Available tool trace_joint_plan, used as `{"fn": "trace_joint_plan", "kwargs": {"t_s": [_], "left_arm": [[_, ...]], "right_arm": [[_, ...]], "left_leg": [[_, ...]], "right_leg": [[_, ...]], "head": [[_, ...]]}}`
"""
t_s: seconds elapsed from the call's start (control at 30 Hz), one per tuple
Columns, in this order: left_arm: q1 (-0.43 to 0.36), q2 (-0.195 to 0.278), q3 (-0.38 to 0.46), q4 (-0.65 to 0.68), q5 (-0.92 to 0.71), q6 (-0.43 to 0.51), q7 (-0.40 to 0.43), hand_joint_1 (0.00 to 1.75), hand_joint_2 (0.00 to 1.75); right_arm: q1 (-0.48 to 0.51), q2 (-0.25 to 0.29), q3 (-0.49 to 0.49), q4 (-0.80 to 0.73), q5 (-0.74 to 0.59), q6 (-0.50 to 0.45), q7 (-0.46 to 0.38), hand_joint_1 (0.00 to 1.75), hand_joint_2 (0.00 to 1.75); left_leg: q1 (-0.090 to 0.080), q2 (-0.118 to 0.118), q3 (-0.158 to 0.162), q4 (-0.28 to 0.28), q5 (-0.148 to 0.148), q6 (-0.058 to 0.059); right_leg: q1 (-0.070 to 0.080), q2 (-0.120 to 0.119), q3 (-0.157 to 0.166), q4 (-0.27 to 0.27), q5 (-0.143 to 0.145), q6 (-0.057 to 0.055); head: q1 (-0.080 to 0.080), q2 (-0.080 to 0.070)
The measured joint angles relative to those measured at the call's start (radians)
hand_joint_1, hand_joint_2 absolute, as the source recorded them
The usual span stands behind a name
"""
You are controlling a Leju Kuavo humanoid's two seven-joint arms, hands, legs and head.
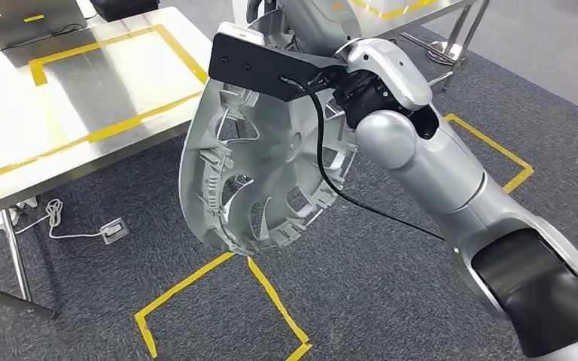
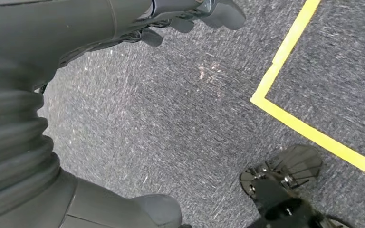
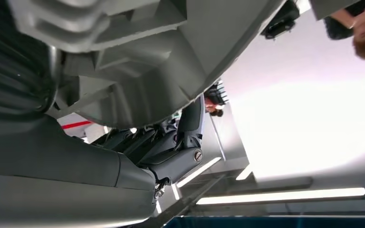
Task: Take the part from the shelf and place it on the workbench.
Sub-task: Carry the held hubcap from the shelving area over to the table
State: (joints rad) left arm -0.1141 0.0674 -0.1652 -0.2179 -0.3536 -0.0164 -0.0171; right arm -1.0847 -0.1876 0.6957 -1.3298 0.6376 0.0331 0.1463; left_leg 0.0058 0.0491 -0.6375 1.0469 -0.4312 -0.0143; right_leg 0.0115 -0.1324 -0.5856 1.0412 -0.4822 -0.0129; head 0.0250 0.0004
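A large, round, silver-grey plastic part shaped like a wheel cover [image 1: 260, 169], with ribs and cut-out openings on its inner face, hangs in the air in front of the robot. It stands almost on edge, tilted, above dark grey carpet [image 1: 391, 263], with its upper rim at the robot's right wrist. Its upper left edge overlaps the corner of a shiny metal workbench [image 1: 83, 98], but whether it touches the bench cannot be told.

In the right wrist view, the right hand [image 3: 171, 147] grasps the part: dark fingers [image 3: 192, 118] reach up against the grey moulded underside of the part, which lies directly over the hand. In the head view, the silver right arm [image 1: 451, 173] rises from the lower right, carrying a flat black bracket [image 1: 260, 68] and a black cable [image 1: 346, 192] at the wrist.

In the left wrist view, the left hand [image 2: 190, 16] hangs over the carpet holding nothing, its dark fingers loosely curled but apart.

The workbench top is marked with a rectangle of yellow tape [image 1: 113, 45]. More yellow tape [image 1: 218, 289] outlines boxes on the carpet. A white cable with a small plug block [image 1: 113, 229] lies on the floor beside a bench leg.
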Motion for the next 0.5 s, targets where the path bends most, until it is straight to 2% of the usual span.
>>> {"fn": "trace_joint_plan", "kwargs": {"t_s": [0.03, 0.07, 0.1, 0.13, 0.17, 0.2, 0.23, 0.27, 0.3, 0.33, 0.4, 0.43, 0.47, 0.5], "left_arm": [[0.001, 0.000, 0.000, 0.000, 0.000, 0.000, 0.000, 0.00, 1.75], [0.002, 0.000, 0.001, 0.000, 0.000, 0.000, 0.000, 0.00, 1.75], [0.001, -0.001, 0.002, 0.000, 0.000, 0.000, 0.000, 0.00, 1.75], [0.000, -0.001, 0.002, 0.000, -0.001, 0.000, 0.000, 0.00, 1.75], [-0.002, -0.001, 0.003, 0.000, -0.002, 0.000, 0.000, 0.00, 1.75], [-0.004, -0.001, 0.004, 0.000, -0.002, 0.000, 0.000, 0.00, 1.75], [-0.005, -0.001, 0.004, 0.000, -0.004, 0.000, 0.001, 0.00, 1.75], [-0.005, -0.001, 0.004, 0.000, -0.004, 0.000, 0.001, 0.00, 1.75], [-0.005, -0.001, 0.004, 0.000, -0.004, 0.000, 0.001, 0.00, 1.75], [-0.004, -0.001, 0.004, 0.000, -0.005, 0.000, 0.002, 0.00, 1.75], [-0.006, -0.002, 0.004, 0.000, -0.005, 0.000, 0.002, 0.00, 1.75], [-0.007, -0.002, 0.004, 0.000, -0.005, 0.000, 0.002, 0.00, 1.75], [-0.008, -0.001, 0.004, 0.000, -0.005, 0.000, 0.002, 0.00, 1.75], [-0.006, -0.001, 0.004, 0.000, -0.005, 0.000, 0.002, 0.00, 1.75]], "right_arm": [[-0.001, 0.000, 0.000, 0.000, 0.000, 0.000, 0.000, 1.75, 1.75], [-0.002, 0.001, 0.000, 0.000, 0.000, 0.000, 0.000, 1.75, 1.75], [-0.003, 0.000, 0.000, 0.000, -0.001, 0.000, 0.000, 1.75, 1.75], [-0.003, 0.000, 0.000, 0.000, -0.001, 0.000, 0.000, 1.75, 1.75], [-0.002, -0.002, 0.000, 0.000, -0.002, 0.001, 0.000, 1.75, 1.75], [0.000, -0.003, 0.000, 0.001, -0.002, 0.001, 0.000, 1.75, 1.75], [0.003, -0.005, 0.000, 0.001, -0.003, 0.001, 0.000, 1.75, 1.75], [0.005, -0.006, 0.000, 0.002, -0.003, 0.001, 0.000, 1.75, 1.75], [0.005, -0.007, 0.000, 0.002, -0.003, 0.001, 0.000, 1.75, 1.75], [0.004, -0.007, 0.000, 0.003, -0.003, 0.002, 0.000, 1.75, 1.75], [-0.001, -0.008, 0.000, 0.003, -0.003, 0.002, 0.000, 1.75, 1.75], [-0.002, -0.008, 0.000, 0.003, -0.003, 0.002, 0.000, 1.75, 1.75], [-0.002, -0.009, 0.000, 0.003, -0.004, 0.002, 0.000, 1.75, 1.75], [-0.003, -0.009, 0.000, 0.003, -0.004, 0.003, 0.000, 1.75, 1.75]], "left_leg": [[0.002, -0.012, 0.000, -0.002, 0.002, 0.005], [0.004, -0.024, 0.000, -0.004, 0.005, 0.011], [0.008, -0.035, -0.001, -0.006, 0.008, 0.016], [0.011, -0.045, -0.002, -0.007, 0.010, 0.019], [0.012, -0.058, -0.004, -0.007, 0.012, 0.022], [0.012, -0.072, -0.006, -0.007, 0.013, 0.023], [0.012, -0.086, -0.008, -0.007, 0.014, 0.023], [0.012, -0.102, -0.010, -0.006, 0.016, 0.023], [0.013, -0.118, -0.011, -0.005, 0.017, 0.021], [0.014, -0.133, -0.011, -0.004, 0.019, 0.018], [0.015, -0.160, -0.017, -0.002, 0.024, 0.008], [0.017, -0.172, -0.021, -0.003, 0.027, 0.001], [0.018, -0.184, -0.026, -0.006, 0.032, -0.008], [0.021, -0.197, -0.029, -0.011, 0.038, -0.017]], "right_leg": [[-0.002, 0.002, 0.001, 0.002, -0.004, 0.006], [-0.005, 0.023, -0.003, 0.014, -0.015, 0.013], [-0.009, 0.053, -0.015, 0.045, -0.035, 0.019], [-0.012, 0.089, -0.038, 0.095, -0.063, 0.024], [-0.014, 0.114, -0.069, 0.162, -0.096, 0.027], [-0.015, 0.123, -0.101, 0.227, -0.121, 0.029], [-0.016, 0.127, -0.124, 0.271, -0.132, 0.029], [-0.017, 0.128, -0.130, 0.279, -0.123, 0.028], [-0.018, 0.132, -0.115, 0.245, -0.095, 0.026], [-0.020, 0.143, -0.085, 0.180, -0.057, 0.024], [-0.024, 0.191, -0.026, 0.052, -0.009, 0.021], [-0.024, 0.208, -0.011, 0.017, 0.000, 0.020], [-0.022, 0.215, -0.007, 0.006, -0.002, 0.019], [-0.020, 0.203, -0.006, 0.003, 0.001, 0.015]], "head": [[0.000, 0.000], [0.001, 0.000], [0.001, 0.000], [0.002, 0.000], [0.003, 0.000], [0.003, 0.000], [0.003, 0.000], [0.003, 0.000], [0.003, 0.000], [0.003, 0.000], [0.003, 0.000], [0.003, 0.000], [0.004, 0.000], [0.004, 0.000]]}}
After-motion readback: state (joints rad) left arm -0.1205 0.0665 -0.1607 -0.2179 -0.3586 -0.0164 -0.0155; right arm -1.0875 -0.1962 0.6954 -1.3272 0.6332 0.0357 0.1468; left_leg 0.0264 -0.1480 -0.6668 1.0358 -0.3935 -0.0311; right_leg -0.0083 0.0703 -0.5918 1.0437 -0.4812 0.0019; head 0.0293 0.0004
